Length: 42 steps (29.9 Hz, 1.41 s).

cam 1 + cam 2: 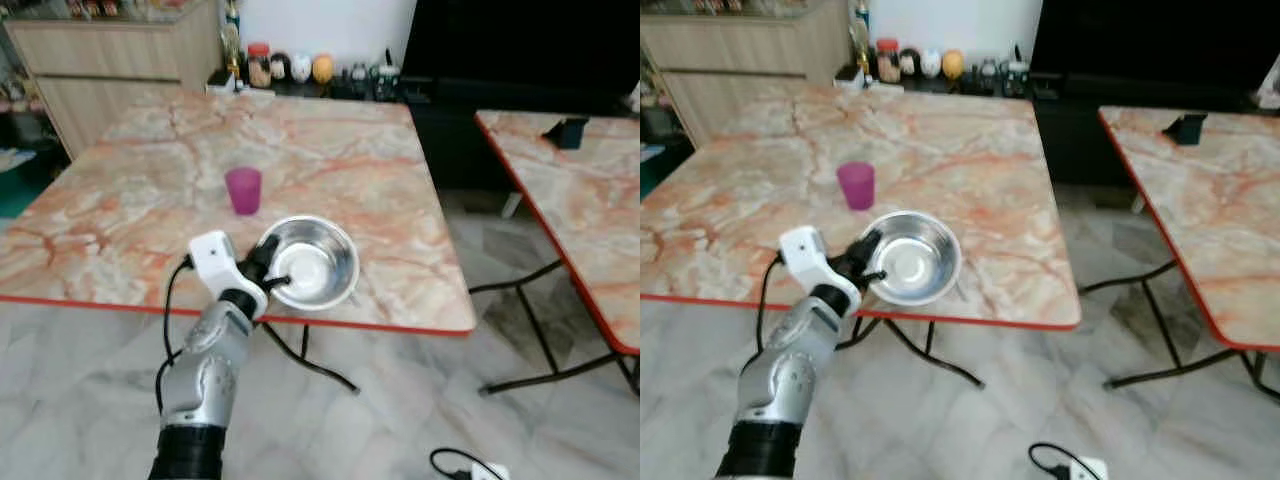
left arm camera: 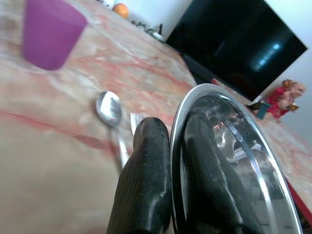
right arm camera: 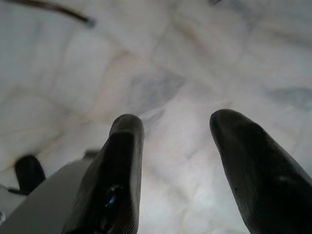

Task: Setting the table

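A steel bowl (image 1: pixel 312 262) is held in the air near the front edge of the marble table (image 1: pixel 140 210). My left gripper (image 1: pixel 272 275) is shut on the bowl's left rim, one finger inside and one outside (image 2: pixel 146 161). Just behind the bowl stands a purple cup (image 1: pixel 243 190), upright. In the left wrist view a spoon (image 2: pixel 109 109) and a fork (image 2: pixel 135 119) lie on the table beside the bowl (image 2: pixel 234 161), with the cup (image 2: pixel 48 31) beyond them. My right gripper (image 3: pixel 178 126) hangs open over the floor, with nothing between its fingers.
A second marble table (image 1: pixel 570 190) stands to the right across a gap of tiled floor. Jars and bottles (image 1: pixel 290 68) line the far edge, by a black screen (image 1: pixel 520 40) and wooden cabinets (image 1: pixel 110 60). A cable and plug (image 1: pixel 470 465) lie on the floor.
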### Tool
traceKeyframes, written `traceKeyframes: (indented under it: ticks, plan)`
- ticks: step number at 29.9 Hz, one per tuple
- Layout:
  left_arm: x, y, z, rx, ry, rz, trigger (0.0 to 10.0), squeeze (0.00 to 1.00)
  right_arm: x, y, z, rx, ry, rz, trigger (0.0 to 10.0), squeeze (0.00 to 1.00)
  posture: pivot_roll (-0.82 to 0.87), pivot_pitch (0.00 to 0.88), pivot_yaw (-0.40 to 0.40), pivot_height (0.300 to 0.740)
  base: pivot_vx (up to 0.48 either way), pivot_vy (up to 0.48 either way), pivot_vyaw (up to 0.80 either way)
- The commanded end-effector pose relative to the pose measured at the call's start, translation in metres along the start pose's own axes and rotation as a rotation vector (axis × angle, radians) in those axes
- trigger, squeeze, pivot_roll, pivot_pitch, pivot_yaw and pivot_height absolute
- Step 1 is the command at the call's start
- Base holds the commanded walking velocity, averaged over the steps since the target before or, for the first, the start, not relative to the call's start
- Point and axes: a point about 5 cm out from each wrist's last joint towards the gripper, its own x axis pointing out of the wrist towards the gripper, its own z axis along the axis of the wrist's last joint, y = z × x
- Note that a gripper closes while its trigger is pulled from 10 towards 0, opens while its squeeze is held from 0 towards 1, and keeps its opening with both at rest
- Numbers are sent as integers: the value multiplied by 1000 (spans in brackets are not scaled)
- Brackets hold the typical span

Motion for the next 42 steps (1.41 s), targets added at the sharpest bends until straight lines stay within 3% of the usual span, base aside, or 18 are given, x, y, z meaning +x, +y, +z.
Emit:
traceKeyframes:
  ticks: [1, 42]
  plan:
    - [-2, 6, 5, 18, -19, 19, 10000, 0, -1, 8, -4, 10, 10, 18, 10000, 0, 116, 0, -67, 731, 0, -379, 0]
    - [0, 3, 4, 28, -12, 7, 10000, 0, 0, 8, -3, 17, 4, 18, 10000, 0, 108, 0, -60, 731, 0, -377, 11]
